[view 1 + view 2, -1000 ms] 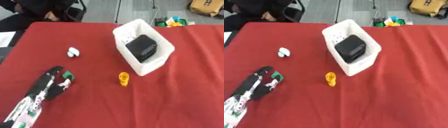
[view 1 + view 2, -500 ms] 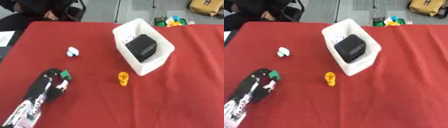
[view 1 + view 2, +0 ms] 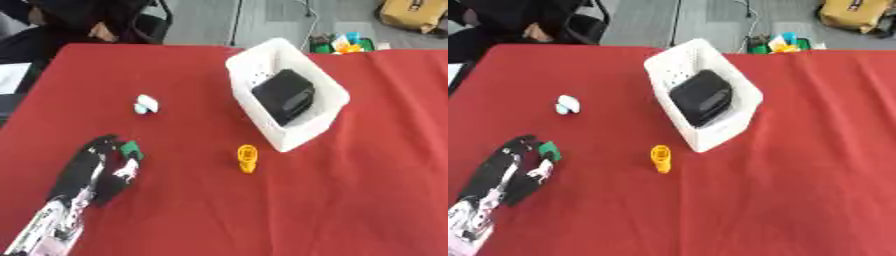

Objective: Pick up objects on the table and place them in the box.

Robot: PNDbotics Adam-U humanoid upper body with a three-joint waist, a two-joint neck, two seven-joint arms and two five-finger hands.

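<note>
My left hand [image 3: 94, 170] lies low at the table's left front. Its fingers and thumb curl around a small green object [image 3: 131, 148] at their tips. A white slatted box [image 3: 325, 85] stands tilted at the middle back, with a black boxy object [image 3: 284, 95] inside it. In front of the box a small yellow object [image 3: 248, 157] lies on the red cloth. A small white and pale blue object [image 3: 145, 104] rests further back on the left, apart from my hand. My right hand shows in neither view.
The red table [image 3: 350, 200] runs wide to the right and front. A seated person and a chair [image 3: 144, 22] are beyond the far left edge. Colourful items [image 3: 341, 42] and a tan bag [image 3: 416, 12] lie on the floor behind.
My left hand hardly moved, the green object staying at its fingertips. The other things have not moved.
</note>
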